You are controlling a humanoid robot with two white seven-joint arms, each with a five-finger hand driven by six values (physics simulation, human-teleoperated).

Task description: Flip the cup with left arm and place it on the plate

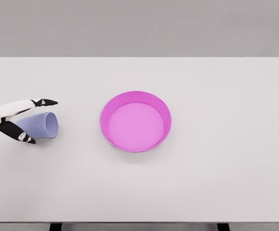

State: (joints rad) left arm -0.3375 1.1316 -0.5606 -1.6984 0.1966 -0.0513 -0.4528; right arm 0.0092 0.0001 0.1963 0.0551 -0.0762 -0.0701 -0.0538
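Head view shows you a white table (216, 192), its near edge along the bottom of the picture. Nothing sits near that edge. Moving back toward the middle depth, at the left edge you see the left hand (15, 121) coming in from the side, fingers (44, 102) above and thumb (20, 136) below. It brackets the cup (44, 125), a pale lavender one lying on its side with the open mouth facing right toward the table's centre. You can tell the digits don't press on it but just flank it; they sit wide around its base end. Well apart to the right, about mid-table, you have the plate (111, 103), a magenta round dish with a raised rim. Right arm is out of the picture.
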